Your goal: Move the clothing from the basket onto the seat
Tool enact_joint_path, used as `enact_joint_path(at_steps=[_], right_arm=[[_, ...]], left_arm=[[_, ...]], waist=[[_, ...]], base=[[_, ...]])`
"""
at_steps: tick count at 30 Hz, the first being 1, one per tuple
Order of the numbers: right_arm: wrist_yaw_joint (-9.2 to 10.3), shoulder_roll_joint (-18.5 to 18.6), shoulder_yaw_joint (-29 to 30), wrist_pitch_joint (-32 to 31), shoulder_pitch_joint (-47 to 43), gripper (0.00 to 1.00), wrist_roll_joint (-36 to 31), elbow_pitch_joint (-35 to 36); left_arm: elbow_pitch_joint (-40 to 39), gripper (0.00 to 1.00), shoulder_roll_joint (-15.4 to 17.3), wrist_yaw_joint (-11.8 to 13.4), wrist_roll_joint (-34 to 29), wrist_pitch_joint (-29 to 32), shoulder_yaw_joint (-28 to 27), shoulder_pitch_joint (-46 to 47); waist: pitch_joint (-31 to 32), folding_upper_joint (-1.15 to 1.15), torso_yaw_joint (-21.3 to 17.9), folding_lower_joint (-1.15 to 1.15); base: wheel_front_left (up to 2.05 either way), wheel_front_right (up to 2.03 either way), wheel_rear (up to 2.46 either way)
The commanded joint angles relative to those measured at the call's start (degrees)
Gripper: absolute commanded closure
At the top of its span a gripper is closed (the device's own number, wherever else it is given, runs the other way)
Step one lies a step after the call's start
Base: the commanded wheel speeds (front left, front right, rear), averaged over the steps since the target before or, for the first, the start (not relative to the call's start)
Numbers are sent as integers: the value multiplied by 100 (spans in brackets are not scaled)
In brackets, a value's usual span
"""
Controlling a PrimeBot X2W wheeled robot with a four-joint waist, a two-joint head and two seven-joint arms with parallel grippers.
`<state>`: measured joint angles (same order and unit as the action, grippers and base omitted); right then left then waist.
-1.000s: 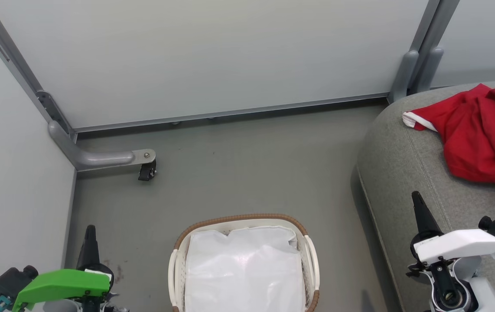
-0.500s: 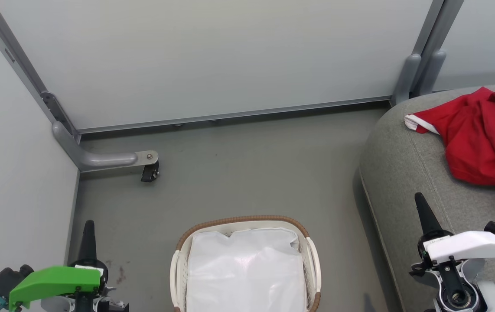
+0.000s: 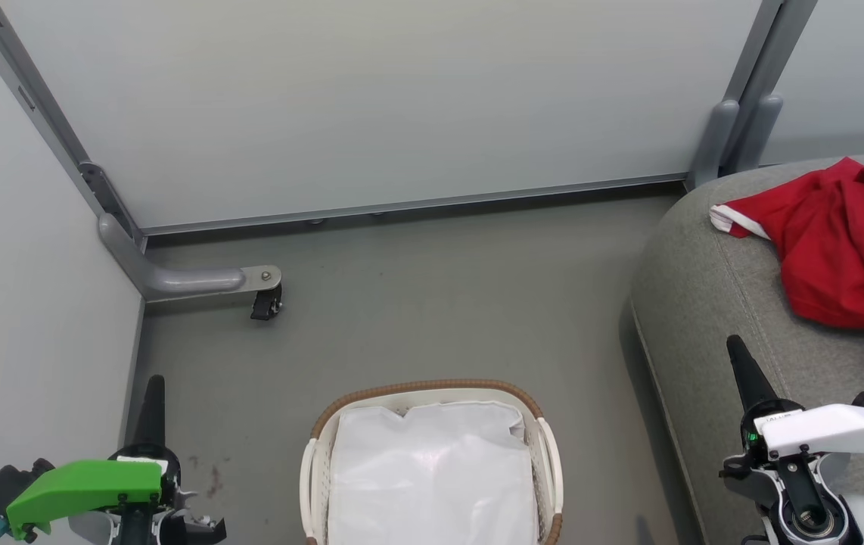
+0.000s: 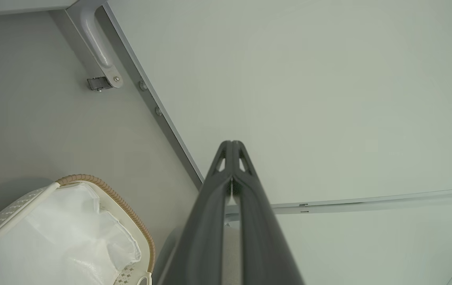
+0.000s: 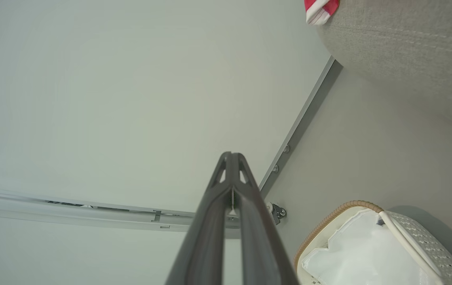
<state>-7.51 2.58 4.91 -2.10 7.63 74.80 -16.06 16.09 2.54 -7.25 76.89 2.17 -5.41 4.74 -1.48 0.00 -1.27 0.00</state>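
Observation:
Red clothing (image 3: 848,242) with white trim lies crumpled on the grey seat (image 3: 712,295) at the right; a striped corner of the clothing (image 5: 321,8) shows at the seat's edge (image 5: 400,51). The white basket (image 3: 432,393) with a brown rim stands on the floor at bottom centre, and inside it I see just its white liner (image 3: 432,477). My left gripper (image 3: 153,384) is shut and empty, left of the basket (image 4: 103,198). Over the seat's front stands my right gripper (image 3: 734,344), shut and empty, with the basket (image 5: 348,208) off to its side.
Pale partition walls (image 3: 371,106) close off the back and left. A grey metal foot with a black caster (image 3: 262,303) juts onto the floor at the left. Open grey floor (image 3: 439,295) lies between basket, wall and seat.
The camera has shifted, sliding the whole scene slightly down and right. The left gripper has risen a little in the head view. The clothing and basket lie as before.

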Motion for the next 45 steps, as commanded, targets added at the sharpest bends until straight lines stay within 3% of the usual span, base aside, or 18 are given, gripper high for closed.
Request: enact_joint_path(at_steps=[1, 36, 45], right_arm=[[2, 34, 29, -48, -56, 100, 141, 64], [3, 46, 169, -442, -170, 100, 1686, 208], [3, 47, 175, -460, -176, 100, 1768, 217]], left_arm=[[-57, 100, 43, -25, 148, 36, -25, 116], [-207, 100, 50, -38, 1490, 438, -120, 185], [-210, 100, 51, -39, 1562, 461, -123, 178]], waist=[[6, 0, 5, 0], [120, 0, 117, 0], [130, 0, 127, 0]], base=[[0, 0, 0], [0, 0, 0], [0, 0, 0]])
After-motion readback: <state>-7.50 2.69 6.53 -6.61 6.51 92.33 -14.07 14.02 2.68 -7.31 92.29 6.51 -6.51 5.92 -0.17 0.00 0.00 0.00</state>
